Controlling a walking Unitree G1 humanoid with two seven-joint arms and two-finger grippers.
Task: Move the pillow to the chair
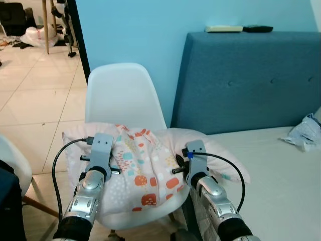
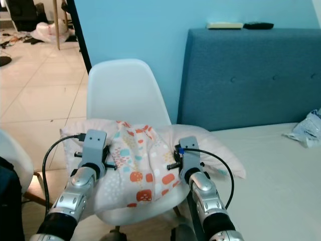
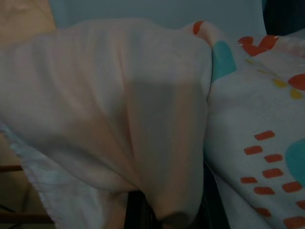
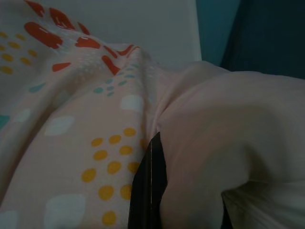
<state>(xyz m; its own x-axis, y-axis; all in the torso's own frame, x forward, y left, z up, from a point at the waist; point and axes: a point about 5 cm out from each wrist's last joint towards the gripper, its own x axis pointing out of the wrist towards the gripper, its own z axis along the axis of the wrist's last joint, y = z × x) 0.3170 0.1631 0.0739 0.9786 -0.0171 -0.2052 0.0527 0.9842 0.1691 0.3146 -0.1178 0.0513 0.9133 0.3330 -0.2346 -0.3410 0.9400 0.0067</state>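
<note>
A pale pink pillow (image 1: 145, 170) with a strip of coloured shapes down its middle lies across the seat of a white chair (image 1: 123, 95), its ends hanging past both sides. My left gripper (image 1: 115, 168) grips the pillow's left part and my right gripper (image 1: 179, 169) its right part. In the right wrist view a black finger (image 4: 150, 186) presses into a fold of the fabric (image 4: 214, 143). Pink cloth (image 3: 143, 119) drapes between the dark fingers in the left wrist view.
A blue headboard (image 1: 251, 80) stands right of the chair, with a remote (image 1: 257, 28) on top. The bed's mattress (image 1: 271, 170) carries a crumpled bag (image 1: 307, 133). Another white chair (image 1: 12, 160) sits at the left on tiled floor (image 1: 35, 100).
</note>
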